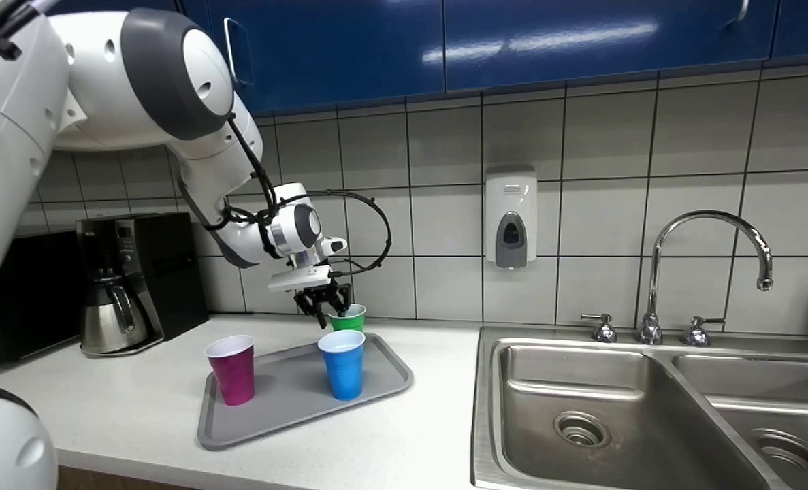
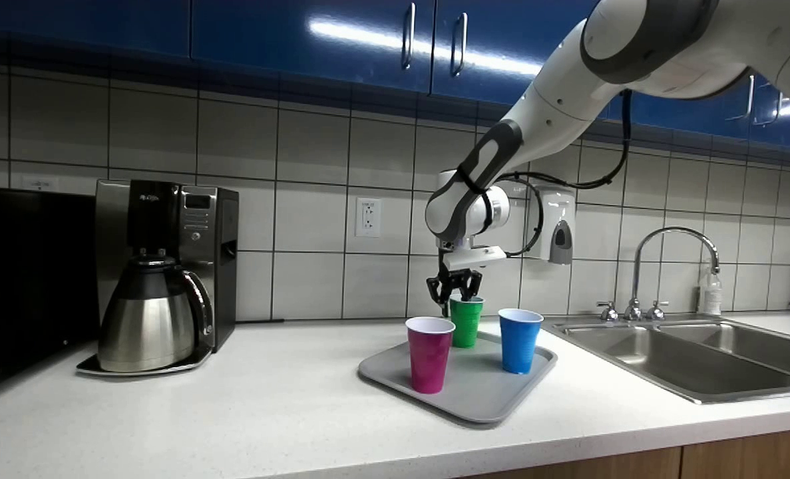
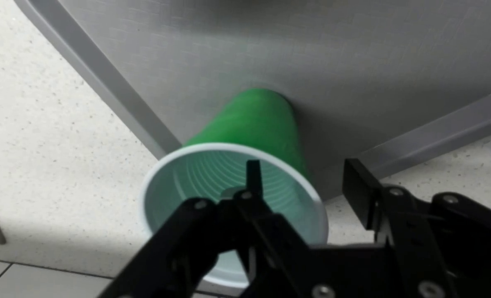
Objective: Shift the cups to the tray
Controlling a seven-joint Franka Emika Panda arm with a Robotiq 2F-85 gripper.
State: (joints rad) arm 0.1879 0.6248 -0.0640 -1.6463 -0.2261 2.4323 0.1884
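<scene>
The gripper (image 3: pixel 305 184) stands spread, one finger at the mouth of the green cup (image 3: pixel 253 120), one outside. We see that cup and the magenta cup (image 2: pixel 429 359) upright on the grey tray (image 1: pixel 295 381), on a white counter (image 2: pixel 255 412) between coffee maker (image 2: pixel 201 239) and sink (image 1: pixel 574 381), before a tiled wall (image 2: pixel 311 219) below blue cabinets (image 1: pixel 335 47). In an exterior view the blue cup (image 1: pixel 344 367), also on the tray, partly hides the green one.

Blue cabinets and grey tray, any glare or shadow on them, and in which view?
In both exterior views, bright streaks of glare on the blue cabinets; in the wrist view, a dark shadow on the grey tray beside the green cup, plus a dark patch at the top edge, cause unclear.
</scene>
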